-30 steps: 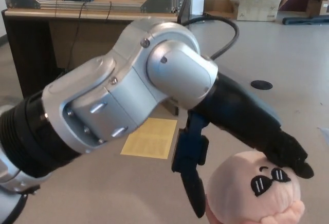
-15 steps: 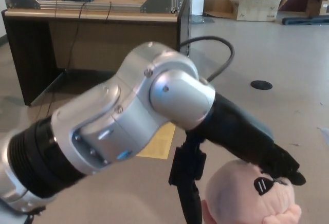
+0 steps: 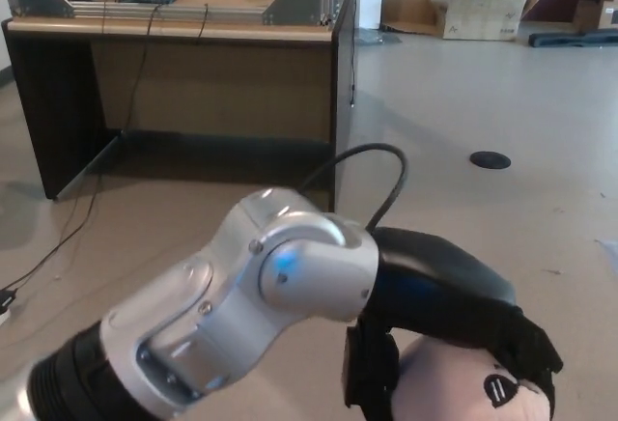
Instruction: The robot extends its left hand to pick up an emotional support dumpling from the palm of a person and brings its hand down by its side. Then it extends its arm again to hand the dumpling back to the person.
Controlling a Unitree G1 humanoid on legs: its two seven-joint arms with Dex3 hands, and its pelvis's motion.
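A pale floor [image 3: 541, 102] carries a wooden desk [image 3: 193, 64] and a cardboard box [image 3: 478, 11].

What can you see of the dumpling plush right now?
Only part of the dumpling shows, at the bottom edge of the head view: a rounded, pale pink, soft plush body with one black embroidered face mark with white stripes. The left hand lies over its top, black fingers curling down its right side and the thumb down its left. What supports it from below is out of frame.
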